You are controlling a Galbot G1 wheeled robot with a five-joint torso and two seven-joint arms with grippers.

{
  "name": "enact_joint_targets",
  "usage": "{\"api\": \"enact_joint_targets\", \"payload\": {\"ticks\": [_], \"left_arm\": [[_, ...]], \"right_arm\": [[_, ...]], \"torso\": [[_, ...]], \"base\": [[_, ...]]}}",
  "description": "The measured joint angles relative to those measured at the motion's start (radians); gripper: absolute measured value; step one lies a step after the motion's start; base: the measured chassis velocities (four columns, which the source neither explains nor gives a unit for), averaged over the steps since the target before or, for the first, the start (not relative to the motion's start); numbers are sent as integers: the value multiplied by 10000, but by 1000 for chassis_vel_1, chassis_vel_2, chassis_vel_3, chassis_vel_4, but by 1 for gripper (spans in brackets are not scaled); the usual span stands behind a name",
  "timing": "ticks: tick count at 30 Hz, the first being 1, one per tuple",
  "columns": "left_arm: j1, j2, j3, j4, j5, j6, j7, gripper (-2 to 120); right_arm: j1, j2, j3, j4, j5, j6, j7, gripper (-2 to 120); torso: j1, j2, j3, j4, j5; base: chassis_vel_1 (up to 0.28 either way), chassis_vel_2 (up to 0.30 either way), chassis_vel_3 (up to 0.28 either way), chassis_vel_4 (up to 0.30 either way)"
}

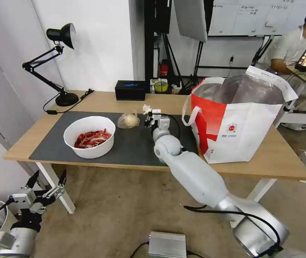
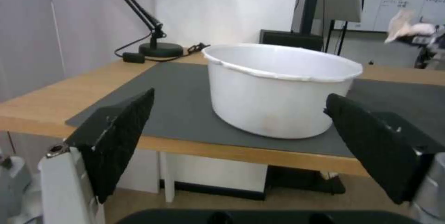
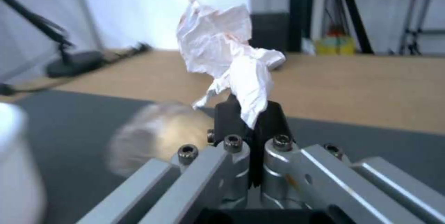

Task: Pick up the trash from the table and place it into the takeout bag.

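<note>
Clamped together on the lower edge of one crumpled white tissue [image 3: 232, 60], the jaws of the right gripper [image 3: 250, 116] hold it raised above the large dark grey mat [image 1: 135, 147], the paper standing up past the black fingertips [image 3: 227, 112]. Just beside that gripper, toward the robot's left, lies one small knotted clear bag [image 1: 128, 120] on the mat, and farther left stands one white round bowl of red crayfish shells [image 1: 89, 136]. To the gripper's right, on the light wood tabletop [image 1: 267, 161], stands one large white and red takeout bag [image 1: 237, 118], open, with silver foil lining, a white loop handle and a small red round logo whose writing is too small to read. Low off the table's near left corner, the left gripper [image 1: 47, 182] has its jaws spread wide apart, the bowl seen between its black pads [image 2: 125, 137].
</note>
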Motion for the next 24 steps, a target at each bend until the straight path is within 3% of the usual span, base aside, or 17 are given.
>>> {"api": "enact_joint_targets", "payload": {"ticks": [10,18,24], "left_arm": [[-65,274,97,197,-70,14,7,100],[-75,515,216,218,-44,60,21,100],[149,652,348,192,-14,37,203,100]], "right_arm": [[-1601,-1196,270,2174,-1327,1185,-1277,0],[-4025,-2300,1518,4204,-2094,1829,-2347,0],[-5905,-2923,3203,5685,-2426,2463,-3185,0]], "torso": [[0,0,0,2,-2],[-1,0,-1,-2,2],[-1,1,-1,1,1]], "base": [[0,0,0,0],[0,0,0,0],[0,0,0,0]]}}
